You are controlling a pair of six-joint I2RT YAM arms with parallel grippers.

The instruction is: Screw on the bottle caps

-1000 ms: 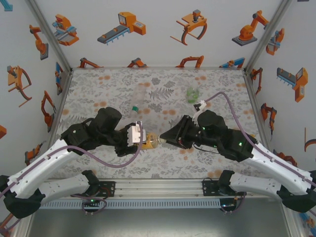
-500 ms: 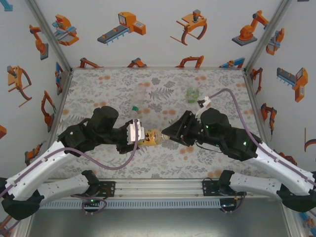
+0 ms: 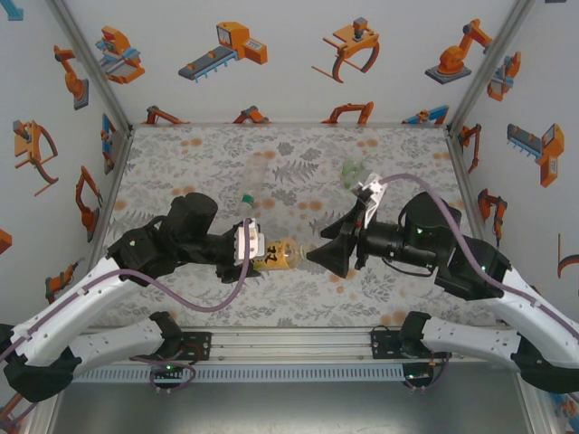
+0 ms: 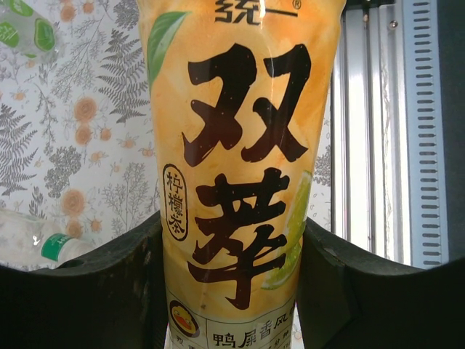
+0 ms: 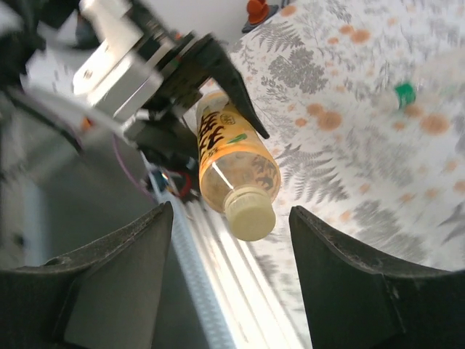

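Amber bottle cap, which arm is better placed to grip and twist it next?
Right, probably. The right fingers stand open on either side of the cap, not touching it, while the left fingers are shut on the amber bottle, pointing its cap at them.

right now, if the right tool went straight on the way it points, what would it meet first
Most likely the pale cap on the amber bottle held by the left tool, straight ahead.

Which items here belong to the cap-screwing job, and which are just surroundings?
Job: amber bottle, held by left gripper; its pale cap; right gripper, open by the cap; plain clear bottle; green cap; green-labelled bottle.
Not part of it: floral table cover; robot pictures on the walls; metal rail.
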